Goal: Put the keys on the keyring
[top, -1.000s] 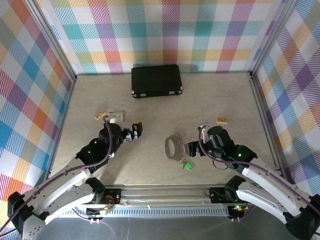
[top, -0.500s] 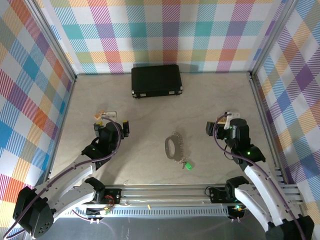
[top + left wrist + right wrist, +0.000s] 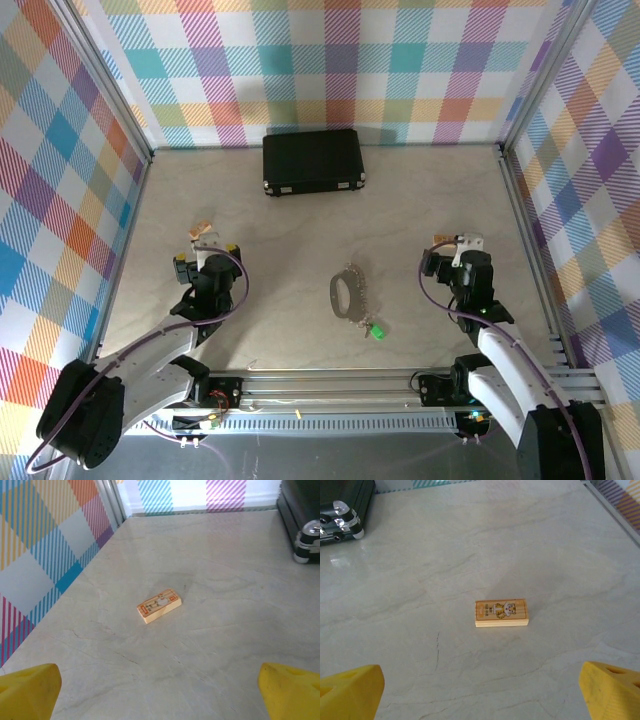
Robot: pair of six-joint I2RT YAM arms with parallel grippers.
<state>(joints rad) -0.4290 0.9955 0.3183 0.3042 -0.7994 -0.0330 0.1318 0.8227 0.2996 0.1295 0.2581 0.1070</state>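
The keyring (image 3: 341, 294), a thin silver oval loop, lies flat on the table between the two arms. Small silver keys (image 3: 359, 303) sit in a row along its right side. The green-headed key (image 3: 377, 329) lies at the loop's near right end; whether it is joined to the loop I cannot tell. My left gripper (image 3: 207, 253) stands open well to the left of the ring, its yellow fingertips (image 3: 27, 690) wide apart over bare table. My right gripper (image 3: 450, 252) stands open well to the right, its fingertips (image 3: 350, 692) likewise apart and holding nothing.
A black rectangular case (image 3: 313, 160) lies at the back centre. A small wooden block (image 3: 158, 605) lies ahead of the left gripper. Another wooden block with a tiger picture (image 3: 501, 613) lies ahead of the right gripper. Checked walls close in the table (image 3: 280, 230) on three sides.
Both arms have pulled away from the keyring, the left one leftward and the right one rightward, and now point towards the back. The keyring and keys have not moved.
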